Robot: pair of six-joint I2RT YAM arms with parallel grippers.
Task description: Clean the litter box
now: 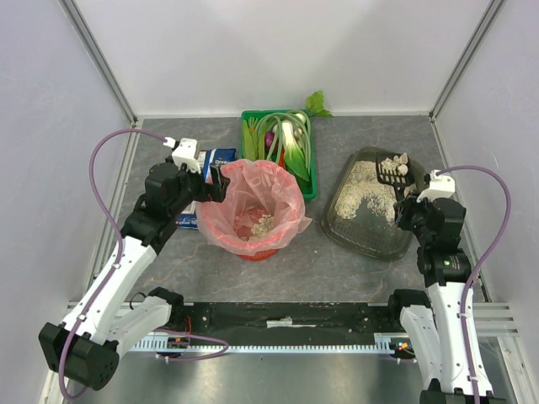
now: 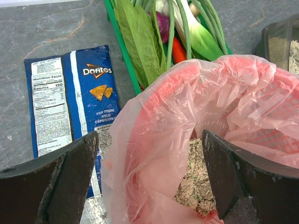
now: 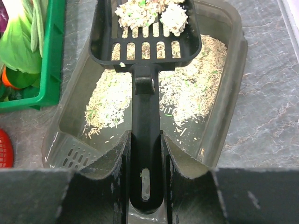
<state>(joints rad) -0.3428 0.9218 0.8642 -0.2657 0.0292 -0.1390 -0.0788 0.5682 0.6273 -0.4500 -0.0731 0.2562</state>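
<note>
Two arms reach out over the grey table. The right hand is closed tight on the handle of a black slotted scoop, its fingers pressing the handle from both sides. The scoop is lifted above the litter box and carries several pale clumps on its far end. From above, the right hand sits over the near right part of the litter box, with the scoop pointing toward the far end.

The litter box lies on the right side of the table, turned at an angle, just right of the green crate of vegetables. Beige litter is spread thinly over its floor, with bare plastic showing along the near end.

The left hand is spread wide and holds nothing. It hangs at the left rim of the red bin lined with a pink bag, the bag's edge lying between the fingers. Some litter lies at the bottom of the bag. A blue Doritos bag lies flat on the table just left of the bin
</note>
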